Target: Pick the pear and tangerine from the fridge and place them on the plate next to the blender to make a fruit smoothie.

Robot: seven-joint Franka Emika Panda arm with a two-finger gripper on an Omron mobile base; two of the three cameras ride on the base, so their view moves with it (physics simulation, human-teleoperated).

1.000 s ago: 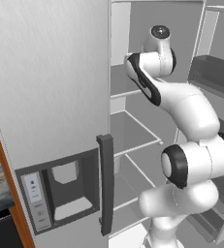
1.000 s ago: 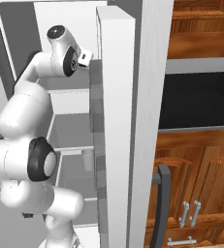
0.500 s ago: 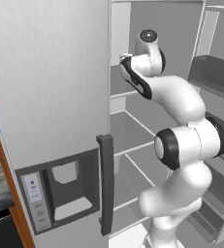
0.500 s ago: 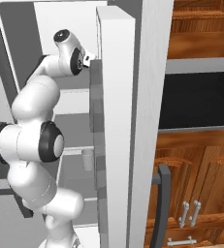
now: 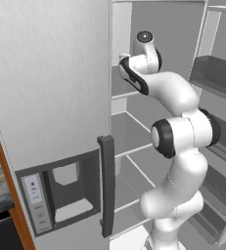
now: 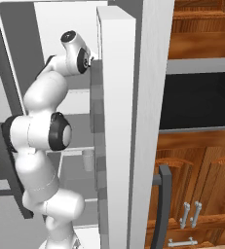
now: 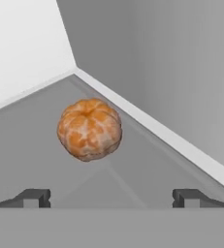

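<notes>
We are looking first at the left base view, where the closed left door of the fridge (image 5: 51, 83) is taking up the left side, with its recessed dispenser panel (image 5: 60, 195) low down and the dark handle (image 5: 106, 185) running along its right edge. To the right of that door the fridge interior is standing open, and our arm (image 5: 178, 136) is reaching up into it toward an upper shelf (image 5: 118, 88). Further right, the open door is showing its dark bins (image 5: 217, 73).

In the right base view the arm (image 6: 41, 136) is rising on the left and bending toward the same upper shelf, with the edge of the open fridge door (image 6: 116, 121) standing just right of it. Right of the door, wooden cabinets (image 6: 201, 185) are filling the side, with a black appliance front (image 6: 201, 102) set between them.

In the hand view we are seeing the tangerine (image 7: 89, 129) sitting on the grey shelf (image 7: 26, 145), left of centre and near the back corner where the white wall meets the grey walls. The gripper (image 7: 111, 198) is spread wide, its two dark fingertips (image 7: 33, 197) standing well apart at the bottom. The tangerine is lying beyond them, not between them and not touching either one, closer to the left tip's side.
</notes>
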